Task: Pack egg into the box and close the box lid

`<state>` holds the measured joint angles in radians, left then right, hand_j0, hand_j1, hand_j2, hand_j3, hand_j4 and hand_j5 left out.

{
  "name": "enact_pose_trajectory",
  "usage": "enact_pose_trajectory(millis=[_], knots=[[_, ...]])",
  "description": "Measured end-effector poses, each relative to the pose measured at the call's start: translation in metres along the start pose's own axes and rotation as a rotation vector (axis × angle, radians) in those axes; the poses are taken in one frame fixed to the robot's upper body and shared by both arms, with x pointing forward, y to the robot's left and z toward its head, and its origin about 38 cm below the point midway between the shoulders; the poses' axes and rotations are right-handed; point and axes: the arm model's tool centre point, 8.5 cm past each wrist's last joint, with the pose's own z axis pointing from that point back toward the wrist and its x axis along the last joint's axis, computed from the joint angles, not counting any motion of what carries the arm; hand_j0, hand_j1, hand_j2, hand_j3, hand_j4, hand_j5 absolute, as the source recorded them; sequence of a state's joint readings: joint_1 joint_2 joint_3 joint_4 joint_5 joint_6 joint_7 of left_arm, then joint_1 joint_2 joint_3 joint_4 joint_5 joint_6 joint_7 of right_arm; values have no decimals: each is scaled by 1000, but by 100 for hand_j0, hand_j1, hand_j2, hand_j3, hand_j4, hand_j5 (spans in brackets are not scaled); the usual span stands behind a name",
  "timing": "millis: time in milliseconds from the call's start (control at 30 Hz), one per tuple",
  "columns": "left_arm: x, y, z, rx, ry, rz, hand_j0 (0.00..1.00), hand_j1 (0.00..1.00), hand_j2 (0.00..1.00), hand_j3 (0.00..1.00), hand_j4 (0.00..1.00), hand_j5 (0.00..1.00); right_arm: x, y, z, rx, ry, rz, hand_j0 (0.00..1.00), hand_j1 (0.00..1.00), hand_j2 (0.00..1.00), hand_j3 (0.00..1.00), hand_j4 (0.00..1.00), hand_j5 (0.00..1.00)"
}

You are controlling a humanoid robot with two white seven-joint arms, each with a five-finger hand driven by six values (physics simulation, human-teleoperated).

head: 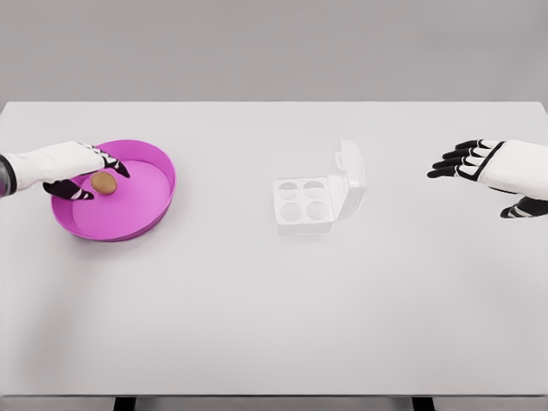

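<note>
1. Egg [104, 182], brown and small, lies inside the pink bowl [128, 218], on the left part of the bowl floor, near the back-left wall.
2. Its outline looks only slightly oval. The longer axis seems to run more or less left to right across the picture, but the egg is too small to tell which end is the pointed one.
3. The left hand [81, 171] is directly at the egg. The white back of the hand is to the left of it, one dark finger reaches over the egg at the upper right, and the thumb comes in from the lower left.
4. So the egg sits between thumb and fingers. The fingers are curled around it in a pinch, but it is not possible to see whether the pads already press on the shell or are only very near.
5. The egg appears to rest on the bowl floor, not lifted yet; this is a judgement, because no clear gap is visible under it.
6. The egg box [318, 192] stands on the worktop [274, 325] well to the right of the bowl, near the middle. It is open, four empty cups face up, and the lid stands at the right side.
7. The coming move probably must carry the egg to the right, from bowl to box.
8. The right hand [479, 163] hovers far at the right, with fingers spread and holding nothing, pointing toward the box. It is nearer to the lid than the left hand is.
</note>
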<state>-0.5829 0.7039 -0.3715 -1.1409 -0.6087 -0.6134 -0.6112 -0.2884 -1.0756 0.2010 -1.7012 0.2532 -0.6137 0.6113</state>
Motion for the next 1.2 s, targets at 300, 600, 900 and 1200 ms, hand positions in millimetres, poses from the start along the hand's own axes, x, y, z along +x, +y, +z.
enact_pose_trajectory(millis=[300, 600, 900, 1200], knots=[[0, -3, -3, -7, 3, 4, 73, 73, 73, 73, 73, 73, 0, 1, 0, 2, 2, 0, 100, 100, 100, 100, 100, 100], [-1, -1, -3, -3, 6, 6, 73, 73, 73, 73, 73, 73, 0, 1, 0, 2, 1, 0, 100, 100, 100, 100, 100, 100], [-3, -2, -6, -6, 10, 16, 73, 73, 73, 73, 73, 73, 0, 2, -1, 2, 0, -1, 100, 100, 100, 100, 100, 100], [-4, -3, -7, -9, 11, 19, 71, 71, 71, 71, 71, 71, 1, 2, -1, 2, -3, -1, 100, 100, 100, 100, 100, 100]])
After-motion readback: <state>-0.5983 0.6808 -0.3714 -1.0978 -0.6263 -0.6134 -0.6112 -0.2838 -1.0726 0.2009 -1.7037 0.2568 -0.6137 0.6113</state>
